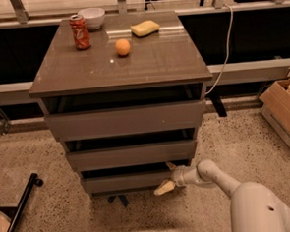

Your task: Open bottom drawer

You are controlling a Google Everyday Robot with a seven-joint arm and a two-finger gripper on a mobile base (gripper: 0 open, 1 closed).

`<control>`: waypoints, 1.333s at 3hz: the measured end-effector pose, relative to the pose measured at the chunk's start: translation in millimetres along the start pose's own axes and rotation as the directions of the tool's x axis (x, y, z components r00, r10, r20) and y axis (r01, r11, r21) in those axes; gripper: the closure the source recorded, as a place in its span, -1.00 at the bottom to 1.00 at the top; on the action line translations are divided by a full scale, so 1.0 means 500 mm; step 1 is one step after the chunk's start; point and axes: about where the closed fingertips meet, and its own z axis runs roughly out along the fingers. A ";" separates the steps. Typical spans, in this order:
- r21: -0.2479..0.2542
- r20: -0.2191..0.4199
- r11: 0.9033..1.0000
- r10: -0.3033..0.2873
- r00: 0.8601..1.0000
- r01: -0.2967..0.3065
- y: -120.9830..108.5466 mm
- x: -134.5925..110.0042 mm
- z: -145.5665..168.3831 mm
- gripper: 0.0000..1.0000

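The bottom drawer [124, 181] is the lowest of three grey-brown fronts in the cabinet [132, 69], with a dark gap above its panel. My gripper [167, 176] comes in from the lower right on a white arm [215, 175] and sits at the right end of that panel. It is open. One finger [170, 165] is at the panel's top edge and the other finger [164, 187] is below its bottom edge. The middle drawer [130, 155] and top drawer [125, 120] sit just above.
On the cabinet top stand a red can [79, 32], a white bowl [91, 17], an orange [123, 47] and a yellow sponge [145, 28]. A cardboard box [283, 114] is on the floor at right. A black bar [20, 209] lies at lower left. A white cable [225, 59] hangs right of the cabinet.
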 end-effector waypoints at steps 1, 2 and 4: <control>-0.020 0.000 0.999 0.028 1.000 -0.028 -0.032 0.019 0.032 -1.00; -0.050 -0.008 0.996 0.074 0.997 -0.074 -0.041 0.050 0.059 -0.70; -0.052 -0.014 0.995 0.083 0.996 -0.083 -0.041 0.048 0.055 0.23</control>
